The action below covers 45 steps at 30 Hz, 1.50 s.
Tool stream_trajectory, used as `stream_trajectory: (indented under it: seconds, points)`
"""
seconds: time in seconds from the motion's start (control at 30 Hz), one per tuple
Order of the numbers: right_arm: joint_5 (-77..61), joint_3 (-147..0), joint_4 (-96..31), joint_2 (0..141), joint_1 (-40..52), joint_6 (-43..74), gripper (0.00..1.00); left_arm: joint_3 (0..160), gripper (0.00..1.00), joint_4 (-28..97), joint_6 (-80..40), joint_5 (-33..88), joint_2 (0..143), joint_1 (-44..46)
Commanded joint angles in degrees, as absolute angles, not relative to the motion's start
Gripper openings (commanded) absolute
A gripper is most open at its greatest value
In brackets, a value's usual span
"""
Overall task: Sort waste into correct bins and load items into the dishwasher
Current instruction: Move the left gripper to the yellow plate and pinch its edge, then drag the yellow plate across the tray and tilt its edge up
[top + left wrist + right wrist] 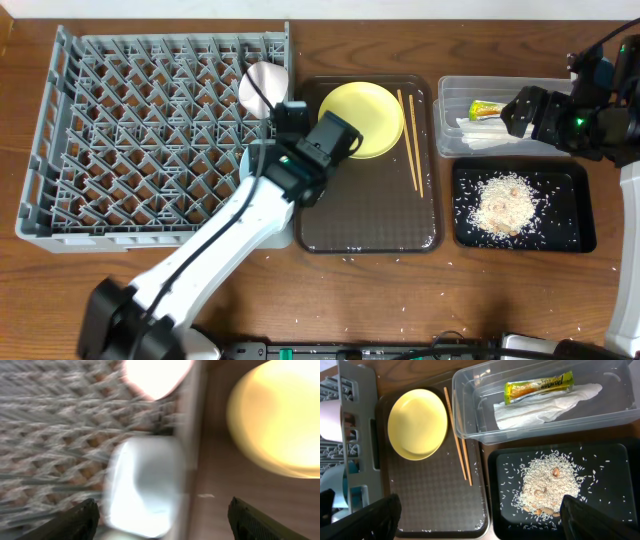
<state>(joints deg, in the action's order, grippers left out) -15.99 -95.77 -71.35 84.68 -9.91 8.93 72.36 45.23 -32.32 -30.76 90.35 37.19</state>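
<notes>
The grey dish rack fills the left. A white cup and a light blue bowl stand at its right edge. My left gripper is open and empty above that edge; the blurred left wrist view shows its fingers spread around the pale bowl. The yellow plate and the wooden chopsticks lie on the brown tray. The clear tub holds the green-and-yellow wrapper and white paper. Rice scraps lie in the black tray. My right gripper is open and empty above the tub.
Stray rice grains lie on the front edge of the brown tray. The left arm crosses the rack's front right corner. In the right wrist view the rack's side stands left of the brown tray.
</notes>
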Motion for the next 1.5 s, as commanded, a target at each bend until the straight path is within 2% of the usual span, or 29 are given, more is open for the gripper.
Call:
stream_trajectory:
  seconds: [0.0, 0.17, 0.33, 0.47, 0.5, 0.6, 0.9, 0.97, 1.47]
  points:
    - [-15.9, -96.3, -71.4, 84.6, -10.2, 9.1, 0.99, 73.8, 0.84, 38.0, -31.6, -12.5, 86.5, 37.1]
    - [-15.9, -96.3, -71.4, 84.6, -10.2, 9.1, 0.99, 73.3, 0.83, 29.5, -34.7, -9.5, 89.1, 37.1]
    - [-15.9, -96.3, -71.4, 84.6, -10.2, 9.1, 0.99, 73.3, 0.80, 23.8, -38.7, -9.6, 97.7, 37.1]
    - [-15.9, -96.3, -71.4, 84.6, -10.2, 9.1, 0.99, 73.3, 0.78, 21.2, -46.4, -9.7, 104.7, 36.8]
    - [-15.9, -96.3, -71.4, 84.6, -10.2, 9.1, 0.99, 73.3, 0.75, 20.0, -51.9, -9.7, 108.3, 36.6]
    - [-15.9, -96.3, -71.4, 84.6, -10.2, 9.1, 0.99, 73.3, 0.70, 17.9, -55.1, -9.9, 111.5, 36.3]
    - [-15.9, -96.3, -71.4, 84.6, -10.2, 9.1, 0.99, 73.3, 0.69, 14.3, -66.7, -9.6, 119.1, 34.0]
    - [-15.9, -96.3, -71.4, 84.6, -10.2, 9.1, 0.99, 73.3, 0.69, 13.3, -66.8, -8.5, 120.2, 33.5]
    - [-15.9, -96.3, -71.4, 84.6, -10.2, 9.1, 0.99, 73.2, 0.48, 11.2, -66.8, 1.0, 126.4, 32.8]
